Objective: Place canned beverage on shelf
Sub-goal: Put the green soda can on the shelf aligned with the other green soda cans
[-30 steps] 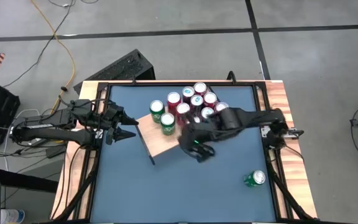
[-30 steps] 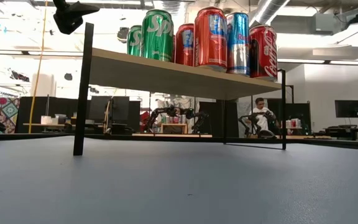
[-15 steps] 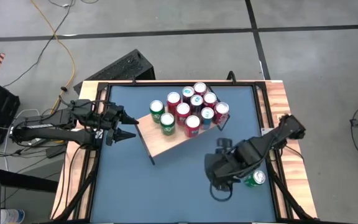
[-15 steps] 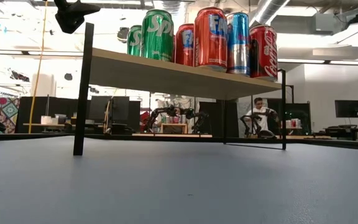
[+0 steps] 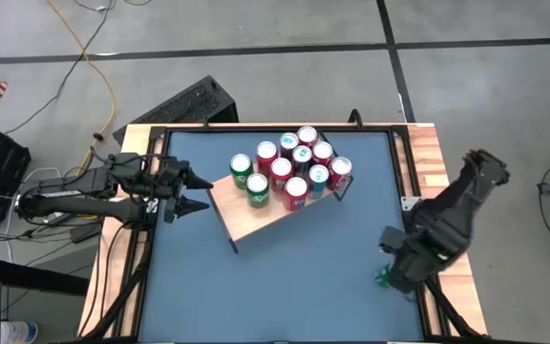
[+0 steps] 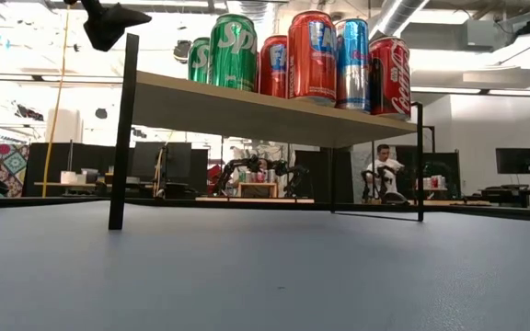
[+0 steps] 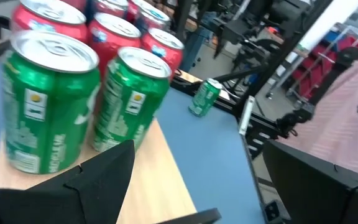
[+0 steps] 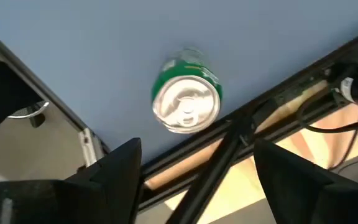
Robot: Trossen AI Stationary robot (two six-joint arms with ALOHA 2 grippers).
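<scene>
A lone green can [image 5: 382,278] stands upright on its base on the blue tabletop, close to the right rail; the right wrist view looks down on its silver top [image 8: 185,99]. My right gripper [image 5: 399,270] hangs over it, pointing down, open [image 8: 194,180] and touching nothing. The shelf [image 5: 256,218], a light wood board on thin black legs [image 6: 122,129], carries several upright red, green and blue cans [image 5: 289,170]. My left gripper [image 5: 197,191] waits open beside the shelf's left corner, level, facing two green cans [image 7: 92,93].
Black rails frame the tabletop; one runs right beside the lone can [image 8: 229,143], with the wood edge [image 5: 437,162] behind it. Bare blue top [image 5: 285,287] lies near the front edge. In the low view a person [image 6: 382,165] sits in the room beyond.
My right gripper has swung from the shelf's near edge toward the table's near right corner, sinking a little and turning, and now stands over the lone green can. A red can at the shelf's near edge, hidden under the arm before, now shows standing.
</scene>
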